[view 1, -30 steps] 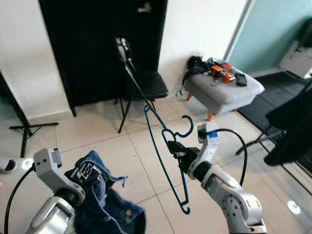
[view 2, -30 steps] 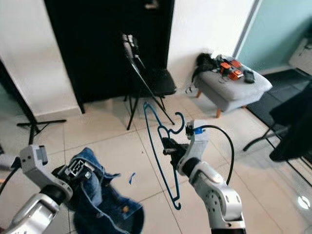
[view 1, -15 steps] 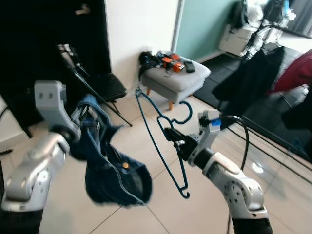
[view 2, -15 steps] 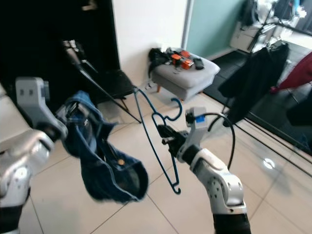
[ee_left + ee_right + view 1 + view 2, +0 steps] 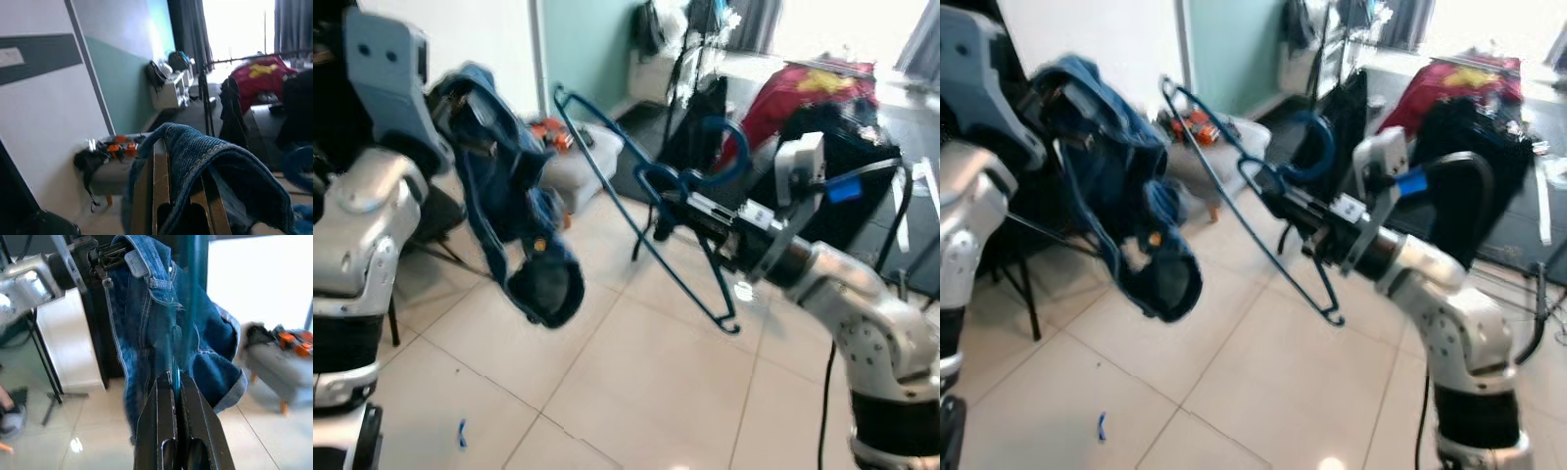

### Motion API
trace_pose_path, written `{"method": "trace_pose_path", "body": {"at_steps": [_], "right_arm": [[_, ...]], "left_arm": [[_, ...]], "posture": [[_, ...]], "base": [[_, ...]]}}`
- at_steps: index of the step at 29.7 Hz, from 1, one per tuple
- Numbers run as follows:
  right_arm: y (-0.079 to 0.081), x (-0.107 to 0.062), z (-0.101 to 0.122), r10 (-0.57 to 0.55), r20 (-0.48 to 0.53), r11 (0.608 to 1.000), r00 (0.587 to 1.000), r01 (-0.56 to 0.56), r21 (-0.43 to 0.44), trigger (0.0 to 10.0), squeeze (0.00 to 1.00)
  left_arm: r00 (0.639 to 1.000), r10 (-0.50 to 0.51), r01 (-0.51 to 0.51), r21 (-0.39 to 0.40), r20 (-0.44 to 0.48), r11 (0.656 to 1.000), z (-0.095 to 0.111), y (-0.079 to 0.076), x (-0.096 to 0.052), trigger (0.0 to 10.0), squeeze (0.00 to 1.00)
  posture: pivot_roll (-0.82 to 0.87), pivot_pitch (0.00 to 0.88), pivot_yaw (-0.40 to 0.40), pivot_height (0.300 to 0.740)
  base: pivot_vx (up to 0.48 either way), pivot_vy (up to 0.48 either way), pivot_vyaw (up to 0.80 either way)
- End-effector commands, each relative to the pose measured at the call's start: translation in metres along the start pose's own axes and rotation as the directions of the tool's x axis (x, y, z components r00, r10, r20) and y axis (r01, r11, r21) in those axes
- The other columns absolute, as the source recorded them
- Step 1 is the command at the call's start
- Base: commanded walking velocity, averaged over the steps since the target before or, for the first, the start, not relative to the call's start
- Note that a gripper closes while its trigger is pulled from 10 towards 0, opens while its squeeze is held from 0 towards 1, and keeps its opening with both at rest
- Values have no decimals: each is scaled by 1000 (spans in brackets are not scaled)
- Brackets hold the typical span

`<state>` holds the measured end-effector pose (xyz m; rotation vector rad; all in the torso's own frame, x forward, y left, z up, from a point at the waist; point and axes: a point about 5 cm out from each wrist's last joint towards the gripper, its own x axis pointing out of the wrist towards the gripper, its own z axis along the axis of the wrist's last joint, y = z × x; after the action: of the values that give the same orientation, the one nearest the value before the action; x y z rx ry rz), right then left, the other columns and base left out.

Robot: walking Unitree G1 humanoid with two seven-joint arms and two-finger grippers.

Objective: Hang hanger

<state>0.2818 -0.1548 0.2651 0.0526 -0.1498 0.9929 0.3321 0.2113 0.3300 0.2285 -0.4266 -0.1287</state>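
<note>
blue hanger (image 5: 636,211) was clamped in my right gripper (image 5: 677,203), denim garment (image 5: 514,211) pinched in my left gripper (image 5: 178,196); hanging on the rack (image 5: 705,59) remained undone.

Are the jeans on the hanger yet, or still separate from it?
Still separate. The jeans hang bunched from the left gripper, while the right gripper holds the bare blue hanger beside them.
</note>
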Motion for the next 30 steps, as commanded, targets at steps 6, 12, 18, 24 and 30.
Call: {"method": "trace_pose_path", "body": {"at_steps": [6,12,18,24,30], "right_arm": [[16,-15,13,153,-117,981,981,-165,-101,10000,0],[23,-14,0,160,-292,968,943,-207,-139,10000,0],[28,-10,-8,185,-330,967,926,-232,-109,10000,0],[15,3,-14,53,-350,979,935,-117,-164,10000,0],[-8,18,-6,-134,-275,976,952,78,-205,10000,0]], "left_arm": [[1000,26,-27,58,12,998,10,5,4,10000,0],[1000,1,-1,-18,0,1000,11,-16,10,10000,0],[1000,6,-7,-46,-27,999,10,-25,12,10000,0],[998,7,-12,-85,-64,996,7,-31,8,10000,0],[991,6,-13,-47,-137,999,-2,-41,1,10000,0]], "posture": [[-83,32,14,740],[-83,30,15,740],[-79,31,11,740],[-73,32,6,740],[-62,33,0,740]], "base": [[0,0,-99],[0,0,0],[0,0,0],[0,0,0],[0,0,0]]}}
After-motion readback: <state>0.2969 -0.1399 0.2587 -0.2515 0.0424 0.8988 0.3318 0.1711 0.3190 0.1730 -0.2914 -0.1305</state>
